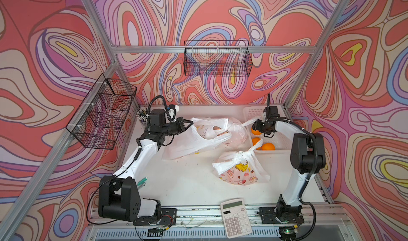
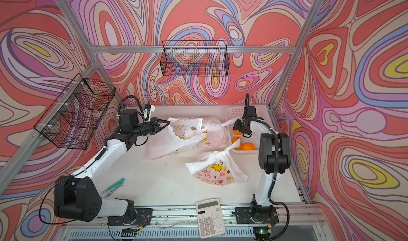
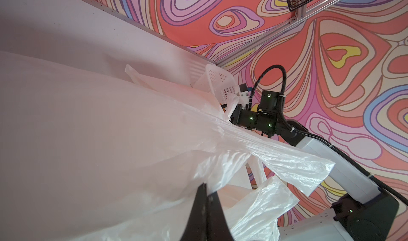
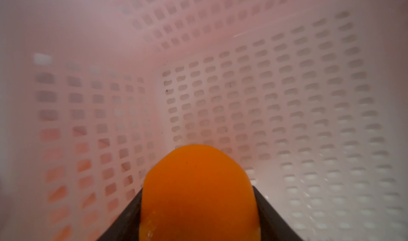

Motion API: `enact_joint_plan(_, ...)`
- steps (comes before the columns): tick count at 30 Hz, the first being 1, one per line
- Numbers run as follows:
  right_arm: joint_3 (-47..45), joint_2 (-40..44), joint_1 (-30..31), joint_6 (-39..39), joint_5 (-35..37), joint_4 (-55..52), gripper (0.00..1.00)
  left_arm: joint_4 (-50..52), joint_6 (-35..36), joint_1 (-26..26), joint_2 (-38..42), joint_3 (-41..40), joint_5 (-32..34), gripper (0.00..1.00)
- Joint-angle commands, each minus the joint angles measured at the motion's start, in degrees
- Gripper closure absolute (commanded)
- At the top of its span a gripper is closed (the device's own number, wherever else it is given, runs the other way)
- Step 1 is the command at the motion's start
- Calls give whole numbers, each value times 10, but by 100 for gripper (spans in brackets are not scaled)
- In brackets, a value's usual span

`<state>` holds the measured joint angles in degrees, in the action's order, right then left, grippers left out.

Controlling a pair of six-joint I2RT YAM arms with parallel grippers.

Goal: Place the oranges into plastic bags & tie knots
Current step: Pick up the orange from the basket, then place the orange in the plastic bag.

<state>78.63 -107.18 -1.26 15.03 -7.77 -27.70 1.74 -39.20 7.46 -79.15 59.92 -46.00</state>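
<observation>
Picking the next fruit for bagging is the step in hand. The right gripper (image 1: 260,129) is reaching down into the white perforated plastic basket (image 1: 280,138) at the far right of the table. In the right wrist view its black jaws are pressing on both sides of a small round bright orange fruit (image 4: 198,184), so it is gripping that fruit; whether it is off the basket floor I cannot tell. Two more oranges (image 1: 268,146) are lying nearer in the same basket. The left gripper (image 1: 189,124) is clamped shut on the rim of a thin translucent white handled plastic bag (image 1: 189,145) at far centre, holding its mouth open toward the right. Two printed bags are lying apparently tied: one (image 1: 237,131) just right of the open bag, the other (image 1: 240,171) nearer, its knot of twisted handles (image 1: 242,154) standing up. The next move, I judge, is calling for raising the orange over the basket wall, carrying it left past the far tied bag, and releasing it only inside the open mouth while the left grip is keeping the film taut.
</observation>
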Motion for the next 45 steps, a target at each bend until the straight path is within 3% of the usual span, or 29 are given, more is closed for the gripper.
enact_joint_plan(1, -23, 120, 0, -10, 15, -15, 39, 11, 9, 0, 13, 2, 3, 100)
enact_joint_plan(8, -104, 288, 20, 53, -190, -12, 41, 13, 13, 0, 11, 3, -2, 100)
enact_joint_plan(12, -130, 322, 103, 110, -217, 30, 41, 12, 13, 0, 10, 5, -5, 100)
enact_joint_plan(19, -119, 255, 268, 191, -206, 145, 41, 10, 9, 0, 13, 4, -15, 100)
enact_joint_plan(27, -51, 133, 366, 228, -182, 240, 38, -8, -7, 0, 14, -3, -26, 100)
enact_joint_plan(31, -34, 82, 376, 248, -173, 283, 25, -17, -18, 0, 12, -4, -26, 100)
enact_joint_plan(35, -31, 83, 374, 225, -142, 263, 13, -17, -24, 0, 9, -4, -24, 100)
enact_joint_plan(45, -122, 241, 314, 135, -101, 106, 13, 11, -21, -5, 2, -1, 20, 100)
